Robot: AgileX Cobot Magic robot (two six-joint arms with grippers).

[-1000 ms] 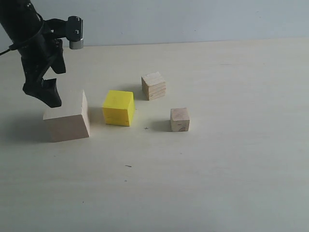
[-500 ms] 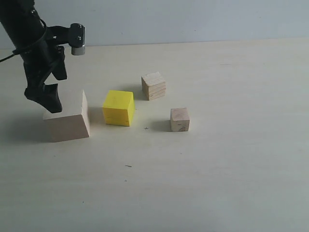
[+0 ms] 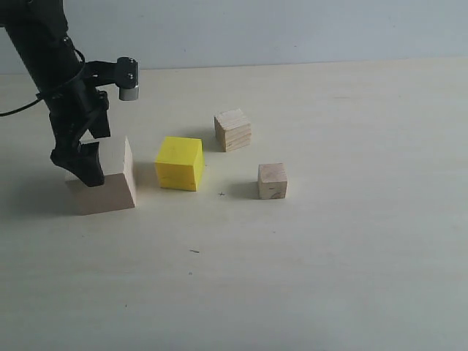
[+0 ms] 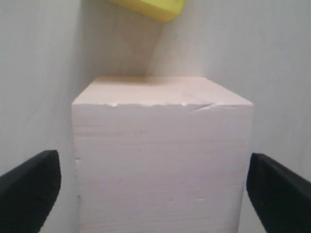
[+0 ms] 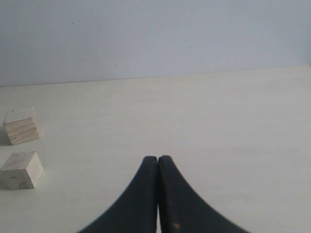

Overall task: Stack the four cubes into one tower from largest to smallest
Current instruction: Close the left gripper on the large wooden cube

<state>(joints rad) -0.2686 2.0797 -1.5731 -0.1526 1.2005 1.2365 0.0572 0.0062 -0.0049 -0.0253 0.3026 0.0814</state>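
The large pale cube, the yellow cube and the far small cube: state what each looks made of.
Large pale cube: likely unfinished wood; faint grain lines, matte face, chipped top edge. Yellow cube: uniform bright colour, no grain visible; painted wood or plastic, cannot tell. Far small cube: bare wood, parallel grain bands on its side.
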